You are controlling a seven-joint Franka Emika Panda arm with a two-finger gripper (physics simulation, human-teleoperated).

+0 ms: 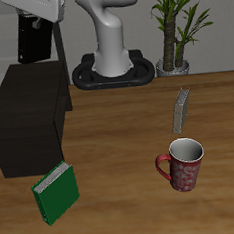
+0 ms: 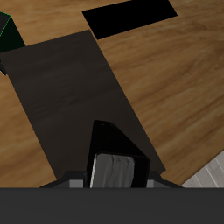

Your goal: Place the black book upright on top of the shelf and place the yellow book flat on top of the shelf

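Note:
My gripper (image 1: 34, 23) is shut on the black book (image 1: 32, 42) and holds it upright in the air above the back of the shelf (image 1: 29, 119), a low matte black cabinet. In the wrist view the black book (image 2: 112, 144) sticks out between the jaws of my gripper (image 2: 109, 179), white page edge showing, with the shelf's flat top (image 2: 66, 87) below it. The yellow book (image 1: 182, 110) stands upright on the table, thin and tan-grey, far from the shelf and behind the mug.
A green book (image 1: 55, 192) stands near the table's front edge, just before the shelf; it also shows in the wrist view (image 2: 9, 31). A red patterned mug (image 1: 183, 165) stands in front of the yellow book. The robot base (image 1: 111, 64) and a potted plant (image 1: 177, 28) are at the back.

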